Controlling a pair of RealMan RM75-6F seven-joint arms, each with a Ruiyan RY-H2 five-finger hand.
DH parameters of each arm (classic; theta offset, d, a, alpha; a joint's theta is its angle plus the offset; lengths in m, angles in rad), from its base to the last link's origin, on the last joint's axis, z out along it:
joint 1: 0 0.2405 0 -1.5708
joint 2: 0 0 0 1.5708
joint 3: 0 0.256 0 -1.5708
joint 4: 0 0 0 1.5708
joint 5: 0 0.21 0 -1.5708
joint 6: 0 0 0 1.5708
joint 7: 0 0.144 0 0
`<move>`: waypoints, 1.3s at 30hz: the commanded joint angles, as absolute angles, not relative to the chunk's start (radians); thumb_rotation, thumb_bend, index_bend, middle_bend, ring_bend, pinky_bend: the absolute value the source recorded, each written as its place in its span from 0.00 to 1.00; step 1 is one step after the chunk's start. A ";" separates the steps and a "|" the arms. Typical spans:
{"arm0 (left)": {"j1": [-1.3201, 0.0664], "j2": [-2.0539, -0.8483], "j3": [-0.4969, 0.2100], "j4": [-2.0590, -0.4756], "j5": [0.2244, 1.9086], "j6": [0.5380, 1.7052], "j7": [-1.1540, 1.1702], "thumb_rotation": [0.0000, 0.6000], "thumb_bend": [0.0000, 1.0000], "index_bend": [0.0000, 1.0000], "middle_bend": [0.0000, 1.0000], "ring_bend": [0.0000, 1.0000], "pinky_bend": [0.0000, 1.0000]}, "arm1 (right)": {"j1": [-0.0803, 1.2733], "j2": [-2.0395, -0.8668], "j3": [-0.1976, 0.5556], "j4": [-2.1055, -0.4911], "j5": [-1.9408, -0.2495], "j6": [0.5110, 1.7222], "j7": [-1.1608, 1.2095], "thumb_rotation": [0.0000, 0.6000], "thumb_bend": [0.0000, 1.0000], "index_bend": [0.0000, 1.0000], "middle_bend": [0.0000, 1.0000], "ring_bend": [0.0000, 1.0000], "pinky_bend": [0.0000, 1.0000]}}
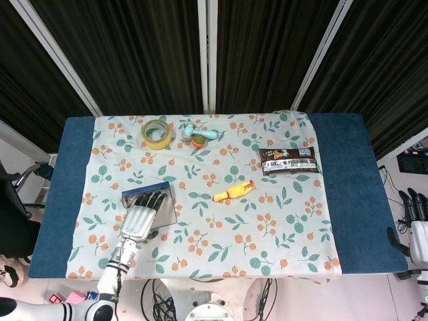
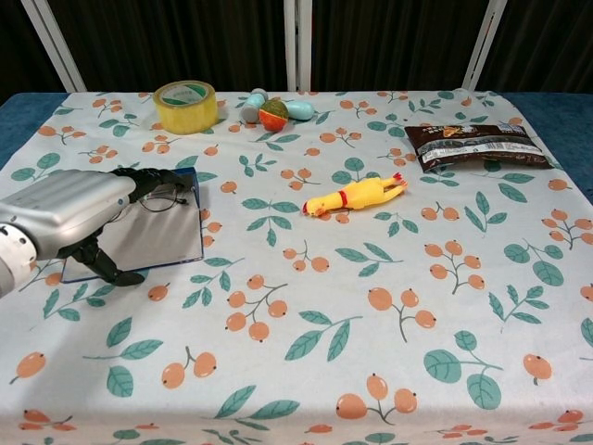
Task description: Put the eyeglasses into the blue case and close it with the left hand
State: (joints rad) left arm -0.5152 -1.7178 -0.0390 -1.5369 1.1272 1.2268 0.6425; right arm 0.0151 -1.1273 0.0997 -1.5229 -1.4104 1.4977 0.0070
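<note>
The blue case [image 2: 162, 239] lies open on the left of the floral cloth, its grey inner face up. The eyeglasses [image 2: 172, 196] lie in its far half against the blue wall, partly hidden by my fingertips. My left hand [image 2: 72, 208] hovers palm down over the case, fingers stretched toward the glasses and thumb [image 2: 100, 270] by the middle of the case's near edge; it holds nothing. From the head view, the left hand [image 1: 140, 217] covers most of the case [image 1: 167, 210]. My right hand [image 1: 419, 231] hangs off the table at the far right, fingers straight.
A yellow tape roll [image 2: 186, 105] and a teal toy with an orange ball [image 2: 273, 110] sit at the back. A yellow rubber chicken [image 2: 357, 196] lies mid-table, right of the case. A dark snack packet [image 2: 473, 144] lies at the back right.
</note>
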 commanded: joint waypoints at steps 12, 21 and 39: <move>-0.511 -1.764 -0.056 -1.458 1.122 1.239 0.705 1.00 0.11 0.04 0.06 0.08 0.18 | 0.019 -1.122 0.101 -1.532 -1.406 1.490 -0.002 1.00 0.29 0.00 0.00 0.00 0.00; -0.499 -1.801 -0.081 -1.379 1.133 1.274 0.707 1.00 0.38 0.30 0.07 0.08 0.18 | 0.021 -1.123 0.099 -1.535 -1.406 1.485 -0.009 1.00 0.29 0.00 0.00 0.00 0.00; -0.496 -1.864 -0.160 -1.241 1.117 1.287 0.661 1.00 0.48 0.61 0.10 0.08 0.18 | 0.018 -1.122 0.102 -1.542 -1.398 1.490 -0.018 1.00 0.29 0.00 0.00 0.00 0.00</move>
